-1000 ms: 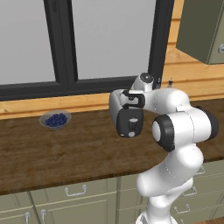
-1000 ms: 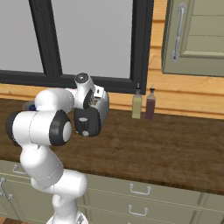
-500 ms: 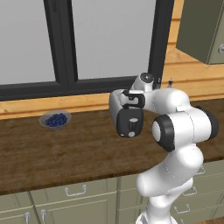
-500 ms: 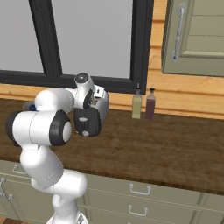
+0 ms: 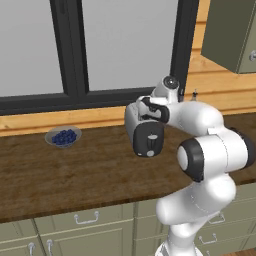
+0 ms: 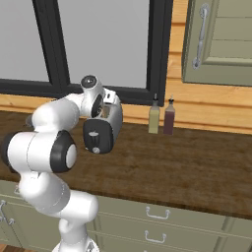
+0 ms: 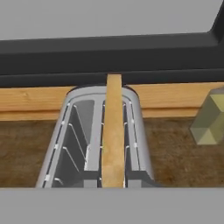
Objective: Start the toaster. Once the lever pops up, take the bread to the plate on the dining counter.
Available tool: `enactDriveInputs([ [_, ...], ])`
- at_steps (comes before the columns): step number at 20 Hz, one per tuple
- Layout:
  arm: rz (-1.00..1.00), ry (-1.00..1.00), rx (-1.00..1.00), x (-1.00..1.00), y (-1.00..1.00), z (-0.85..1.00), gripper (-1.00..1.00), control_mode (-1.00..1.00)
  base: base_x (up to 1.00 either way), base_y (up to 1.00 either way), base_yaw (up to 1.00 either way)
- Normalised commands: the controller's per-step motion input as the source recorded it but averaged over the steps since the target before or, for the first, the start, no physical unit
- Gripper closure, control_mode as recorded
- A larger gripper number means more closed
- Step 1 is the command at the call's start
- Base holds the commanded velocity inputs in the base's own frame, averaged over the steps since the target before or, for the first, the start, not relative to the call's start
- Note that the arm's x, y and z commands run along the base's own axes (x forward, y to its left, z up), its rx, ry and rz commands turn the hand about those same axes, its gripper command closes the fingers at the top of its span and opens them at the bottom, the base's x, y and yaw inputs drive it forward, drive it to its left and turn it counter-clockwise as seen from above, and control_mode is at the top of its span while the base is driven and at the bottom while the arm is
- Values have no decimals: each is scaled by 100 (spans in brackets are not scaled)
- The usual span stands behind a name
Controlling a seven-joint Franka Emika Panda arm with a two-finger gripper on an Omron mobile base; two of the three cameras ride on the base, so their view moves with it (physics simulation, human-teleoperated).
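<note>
My gripper [image 5: 150, 111] hovers over small rounded silver-grey metal toaster [image 5: 145, 134] on brown wood-grain counter [image 5: 75, 170]; jaws pinched narrow, holding slice of bread. Thin tan slice of bread [image 7: 113, 131] stands on edge in right-hand slot, top edge proud of slot. Likely light, stiff but crumbly, warm. Keep pinching exposed top edge across flat faces, gently; lift straight, avoid slot wires.

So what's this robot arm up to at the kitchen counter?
It is working at the toaster, which stands on the wooden counter under the window. The white arm bends over it with its hand right above the slots. In the hand view a slice of bread stands upright in one slot, sticking out of the top. The gripper is shut on the bread. A bowl of blueberries sits off to the side.
</note>
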Motion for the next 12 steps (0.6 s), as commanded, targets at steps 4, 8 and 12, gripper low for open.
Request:
enactDriveInputs([
  [4,0,0,0,-27,12,100,100,-100,0,0,0],
  [8,-2,0,-1,-84,1,91,100,-100,0,0,0],
  [12,-4,2,0,-100,0,76,100,-100,0,0,0],
])
